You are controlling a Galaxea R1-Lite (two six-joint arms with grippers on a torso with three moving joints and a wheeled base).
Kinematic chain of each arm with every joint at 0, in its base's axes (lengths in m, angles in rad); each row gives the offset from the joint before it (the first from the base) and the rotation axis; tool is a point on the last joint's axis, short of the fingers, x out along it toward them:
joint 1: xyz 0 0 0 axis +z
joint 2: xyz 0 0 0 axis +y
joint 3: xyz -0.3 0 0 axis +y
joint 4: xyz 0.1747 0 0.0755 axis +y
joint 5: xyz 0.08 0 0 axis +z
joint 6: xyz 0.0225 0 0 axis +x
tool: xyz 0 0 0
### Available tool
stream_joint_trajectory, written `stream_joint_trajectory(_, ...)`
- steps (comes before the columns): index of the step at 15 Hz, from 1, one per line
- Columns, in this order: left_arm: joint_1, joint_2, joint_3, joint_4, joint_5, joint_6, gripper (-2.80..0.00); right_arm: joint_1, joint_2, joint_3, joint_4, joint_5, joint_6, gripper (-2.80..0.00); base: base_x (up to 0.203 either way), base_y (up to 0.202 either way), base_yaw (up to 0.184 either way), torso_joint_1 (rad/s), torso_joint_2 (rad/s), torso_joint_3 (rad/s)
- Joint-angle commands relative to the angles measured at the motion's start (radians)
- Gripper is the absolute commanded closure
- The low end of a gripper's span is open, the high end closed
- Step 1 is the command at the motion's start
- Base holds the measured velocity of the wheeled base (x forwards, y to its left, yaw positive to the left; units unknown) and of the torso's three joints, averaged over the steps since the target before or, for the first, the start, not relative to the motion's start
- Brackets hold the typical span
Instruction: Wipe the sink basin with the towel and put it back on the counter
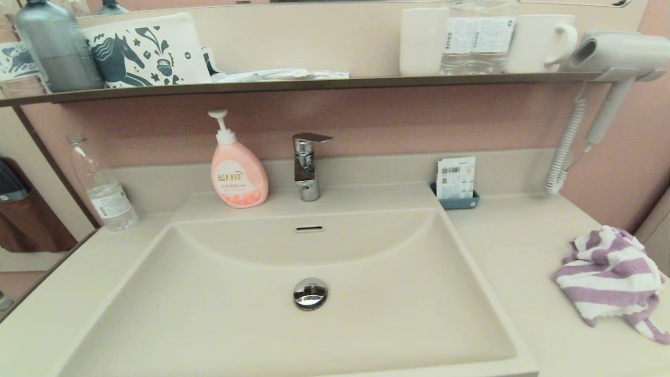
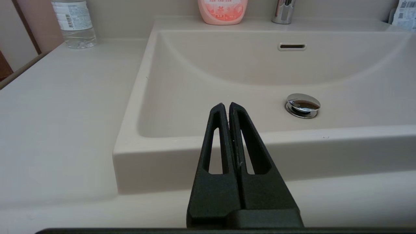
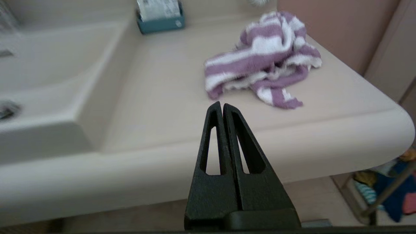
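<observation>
On the counter [image 1: 513, 251] to the right of the sink basin [image 1: 251, 314], the towel [image 1: 610, 275] lies crumpled in a purple-and-white heap near the front corner, touched by nothing. The right gripper [image 3: 222, 104] hangs just off the counter's front edge, fingers pressed together and empty. The left gripper [image 2: 226, 105] is clenched too, holding nothing, poised before the basin's front rim, with the chrome drain plug [image 1: 310, 293] beyond.

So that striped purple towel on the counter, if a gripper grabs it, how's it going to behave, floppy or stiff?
Probably floppy: the towel lies crumpled in loose folds on the counter, with a corner trailing out, so pinched at one spot it would likely hang and unfold. Its fuzzy terry surface suggests it is light and easy to grip, not slippery. Pushed, it would likely bunch rather than slide.
</observation>
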Motion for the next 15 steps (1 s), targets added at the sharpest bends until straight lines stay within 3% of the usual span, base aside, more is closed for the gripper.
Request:
stream_joint_trajectory(1,0.000,0.000,0.000,-0.001,0.000,-0.001,0.00,0.000,-0.009,0.072,-0.046,-0.004,-0.021,0.00,0.000,0.000,0.000,0.000,0.00,0.000)
stream_joint_trajectory(5,0.000,0.000,0.000,-0.001,0.000,-0.001,0.00,0.000,-0.009,0.128,-0.085,0.000,-0.110,0.00,0.000,0.000,0.000,0.000,0.00,0.000)
stream_joint_trajectory(15,0.000,0.000,0.000,-0.001,0.000,-0.001,0.00,0.000,-0.009,0.129,-0.090,0.002,-0.092,0.00,0.000,0.000,0.000,0.000,0.00,0.000)
